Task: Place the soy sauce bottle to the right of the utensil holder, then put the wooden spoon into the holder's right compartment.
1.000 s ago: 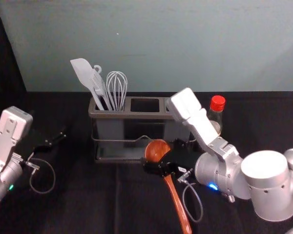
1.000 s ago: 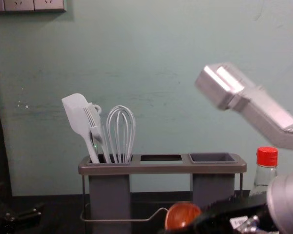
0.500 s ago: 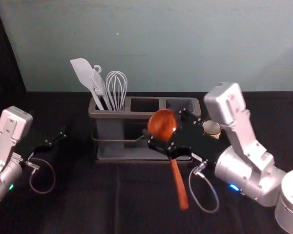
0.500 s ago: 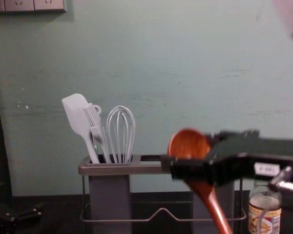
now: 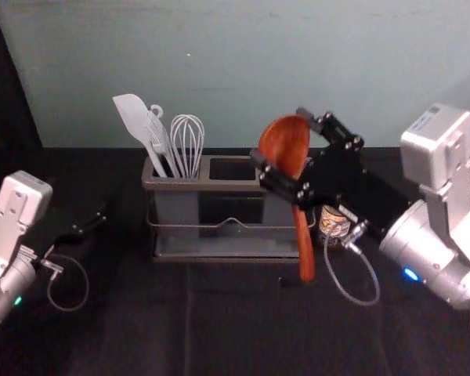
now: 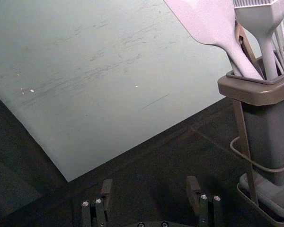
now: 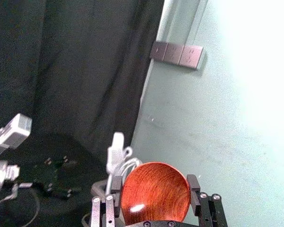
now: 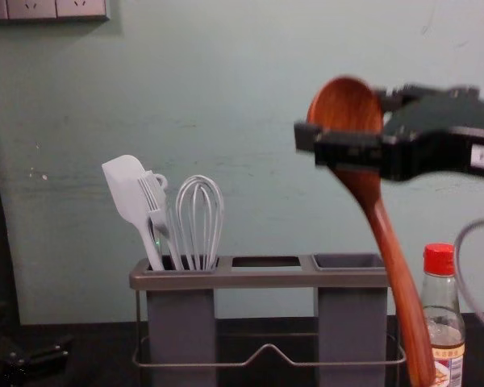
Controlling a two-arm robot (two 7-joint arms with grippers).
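- Reddish-brown wood, with a smooth and rather glossy surface: the wooden spoon (image 8: 400,266) is up in the air before the right end of the utensil holder (image 8: 226,280), bowl uppermost, its long handle slanting down.
- The right gripper (image 7: 155,183) has its fingers parted by about the bowl's breadth, one on each side of it, with the bowl caught between them.
- The left gripper (image 6: 149,183) is parked off to the left of the holder, fingers wide apart and nothing between them.
- The soy sauce bottle (image 8: 444,330) stands upright just beside the holder on its right, so that half of the job looks done.
- I'd expect the spoon to be light and stiff; it won't bend or crush under a firm squeeze.
- The trouble is the polish and the curve: a rounded bowl can pivot or creep between the fingers, and the long handle would swing with it.
- The bowl is a sensible place to hold, since it leaves the whole handle free to go in first.
- The handle's end hangs lower than the rim, so the next move should lift it clear, bring it more upright, then lower it into the right compartment (image 8: 352,314).
- Watch that end: it could snag the rim or nudge the bottle, which is probably glass and the likelier thing to suffer.
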